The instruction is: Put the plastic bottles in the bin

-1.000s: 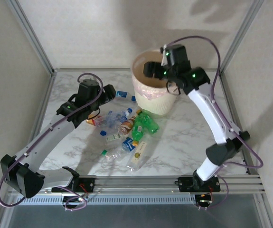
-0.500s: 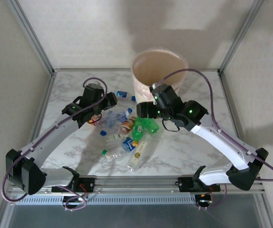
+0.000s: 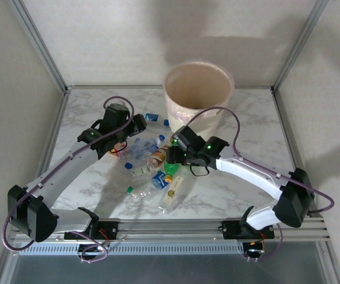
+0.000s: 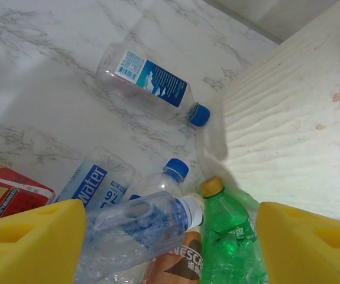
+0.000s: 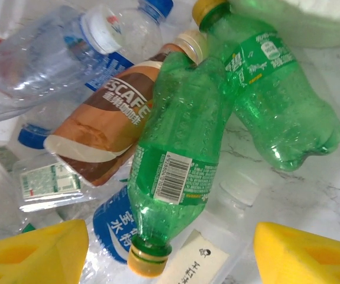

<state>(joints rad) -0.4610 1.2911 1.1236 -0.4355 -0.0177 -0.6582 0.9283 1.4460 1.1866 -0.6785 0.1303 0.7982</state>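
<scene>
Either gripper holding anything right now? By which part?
Nothing held. The left gripper and right gripper are both open over the bottles; a green bottle lies under the right one, ungripped.

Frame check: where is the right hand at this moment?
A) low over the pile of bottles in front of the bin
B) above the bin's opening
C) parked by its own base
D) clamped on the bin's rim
A: the right hand hangs open over the bottle pile, with a green bottle lying below its spread fingers, and the bin stands behind it.
</scene>
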